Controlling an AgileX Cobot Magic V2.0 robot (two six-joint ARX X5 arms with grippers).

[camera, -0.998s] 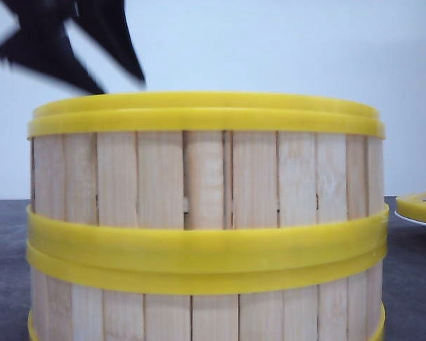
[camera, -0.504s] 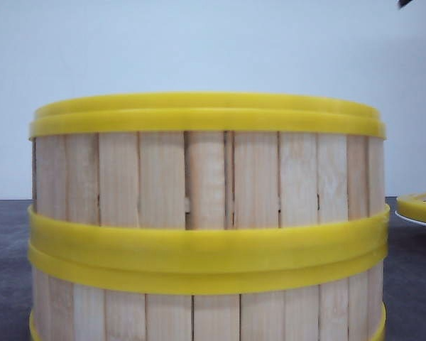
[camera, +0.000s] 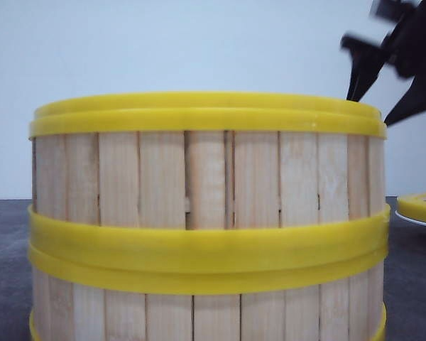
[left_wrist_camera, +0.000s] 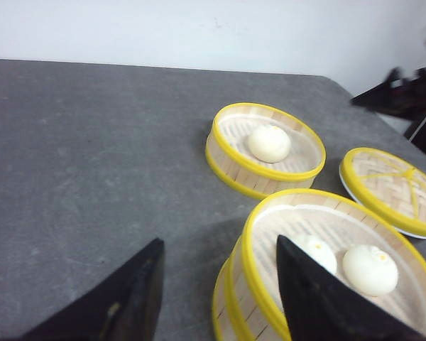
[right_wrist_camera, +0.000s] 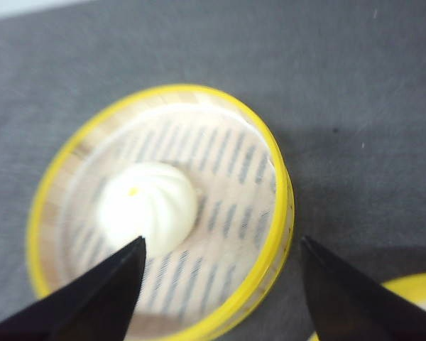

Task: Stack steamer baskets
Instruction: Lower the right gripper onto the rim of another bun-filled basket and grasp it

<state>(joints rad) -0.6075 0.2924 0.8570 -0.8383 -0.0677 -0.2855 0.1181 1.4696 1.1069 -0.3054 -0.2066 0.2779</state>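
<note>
1. Right wrist view shows my right gripper (right_wrist_camera: pixel 220 284) hanging above a lone round steamer basket with pale slat walls and a thick yellow rim (right_wrist_camera: pixel 270 234), which sits on the dark grey bench (right_wrist_camera: pixel 355 92). One white steamed bun (right_wrist_camera: pixel 148 206) rests on its slatted floor.
2. Left wrist view shows the two-tier stack of matching yellow-rimmed baskets (left_wrist_camera: pixel 248 284) just beside my left gripper (left_wrist_camera: pixel 220 298), with two buns visible inside the top tier (left_wrist_camera: pixel 369 270). The lone basket stands apart behind it, and a yellow-rimmed woven lid on a white plate (left_wrist_camera: pixel 394 188) lies to one side.
3. Risk, as I judge it: a descent slightly off-centre could put one finger on the bun or onto the rim instead of outside the wall, tipping the basket.
4. A second risk is a lopsided grip letting the basket swing and knock the stack during transfer.
5. Right jaws stand spread wide, spanning only part of the basket, gripping and touching nothing.
6. Left jaws are likewise parted and empty; one finger overlaps the stack's rim, but I cannot tell whether it touches.
</note>
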